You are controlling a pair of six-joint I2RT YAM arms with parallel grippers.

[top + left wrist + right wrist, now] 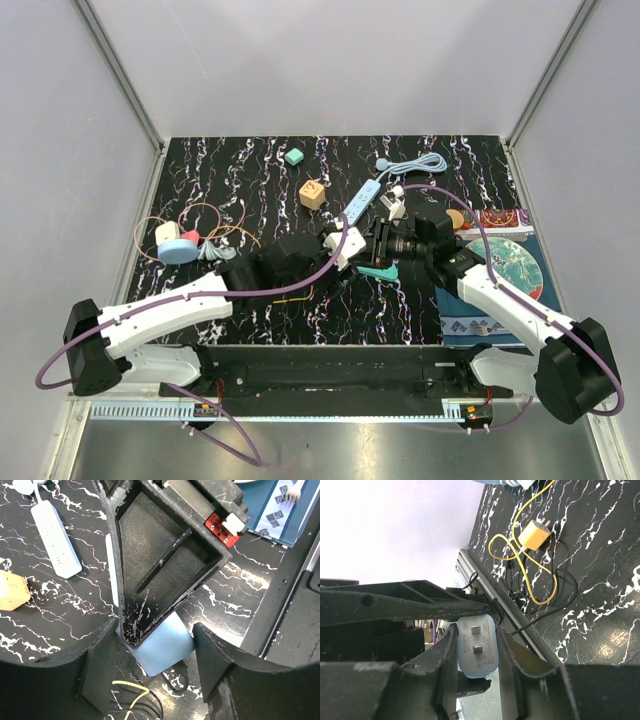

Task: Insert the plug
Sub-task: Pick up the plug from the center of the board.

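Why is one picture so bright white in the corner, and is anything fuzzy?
Right wrist view: the pale wall is washed out by light, yet the pale blue two-pronged plug is sharp. Left wrist view: the black marbled tabletop is crisp. Top external view: even light.

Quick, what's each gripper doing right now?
Left gripper: closed on the light blue plug, holding it.
Right gripper: closed on the same plug, fingers against its two sides.

A robotics lab test cell is indicated: a black marbled table [250, 170] is enclosed by plain white walls [350, 60] in metal framing [120, 75]. A left arm [170, 315] and a right arm [510, 310] are bolted at its edge, and a power strip [362, 202] and a wooden block [313, 194] are scattered about.
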